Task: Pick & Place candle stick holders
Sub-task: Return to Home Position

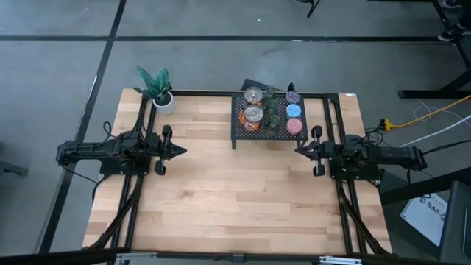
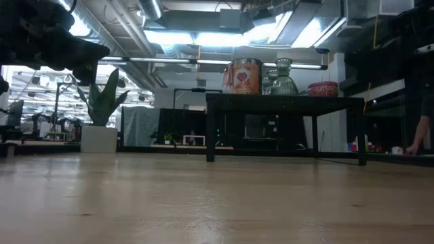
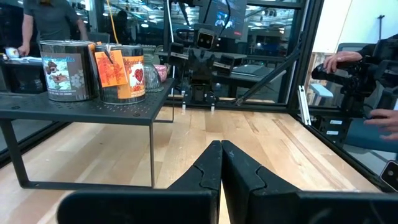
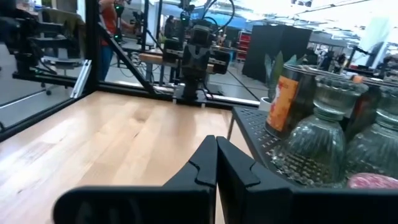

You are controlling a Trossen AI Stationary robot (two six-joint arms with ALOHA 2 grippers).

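Several candle stick holders (image 1: 272, 114) stand together on a black mesh rack (image 1: 240, 132) at the table's far middle: two tin ones, one with an orange label and one with a grey label, olive-green glass ones (image 4: 326, 134), a pink one (image 1: 294, 126), a blue one (image 1: 294, 111) and a purple one (image 1: 293, 96). My left gripper (image 1: 182, 151) hovers shut at the table's left, pointing level toward the right. My right gripper (image 1: 298, 149) hovers shut at the table's right, just near of the rack, pointing level toward the left. Neither holds anything.
A white pot with a green plant (image 1: 158, 90) stands at the table's far left corner. The rack stands on legs (image 2: 210, 132) above the wood. Bare wooden tabletop (image 1: 235, 191) stretches between the arms and toward the near edge. People show in the room beyond.
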